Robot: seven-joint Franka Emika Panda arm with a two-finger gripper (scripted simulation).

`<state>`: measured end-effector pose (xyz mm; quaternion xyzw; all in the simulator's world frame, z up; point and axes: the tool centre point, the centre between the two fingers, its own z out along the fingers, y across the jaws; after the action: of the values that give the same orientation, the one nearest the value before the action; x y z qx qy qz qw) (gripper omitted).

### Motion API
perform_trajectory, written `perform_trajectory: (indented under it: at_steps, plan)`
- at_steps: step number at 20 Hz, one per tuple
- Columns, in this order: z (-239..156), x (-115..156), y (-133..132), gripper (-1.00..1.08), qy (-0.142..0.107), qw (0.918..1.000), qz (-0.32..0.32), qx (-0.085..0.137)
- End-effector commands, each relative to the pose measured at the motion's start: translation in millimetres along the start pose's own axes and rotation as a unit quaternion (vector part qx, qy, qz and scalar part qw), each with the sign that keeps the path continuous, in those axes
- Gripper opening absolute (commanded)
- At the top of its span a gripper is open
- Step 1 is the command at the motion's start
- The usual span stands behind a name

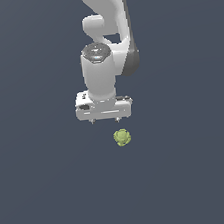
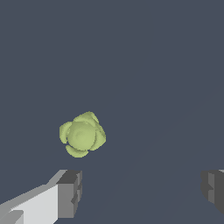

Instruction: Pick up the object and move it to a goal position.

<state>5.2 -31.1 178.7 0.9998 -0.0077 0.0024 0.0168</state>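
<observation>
The object [image 1: 122, 137] is a small knobbly yellow-green ball lying on the dark grey floor, just below and slightly toward the exterior view's right of my white gripper [image 1: 105, 119]. The wrist view shows the object [image 2: 82, 134] lying apart from both fingers, closer to the grey pad of one fingertip [image 2: 70, 192] than to the other [image 2: 213, 188]. My gripper [image 2: 142, 192] is open, its fingers spread wide with nothing between them. It hangs above the floor without touching the ball.
The white arm [image 1: 106, 31] rises behind the gripper toward the top of the exterior view. A plain dark grey floor [image 1: 44, 189] surrounds the ball on every side.
</observation>
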Motion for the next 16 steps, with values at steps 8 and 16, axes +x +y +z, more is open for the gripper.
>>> perform_trajectory:
  at_steps: [8,16]
  plan:
    - [4.8,-1.3,0.6,1.00,-0.004,1.0000,-0.008,-0.001]
    - [25.3,2.5,-15.8,1.00,-0.004,0.9976,-0.069,0.001]
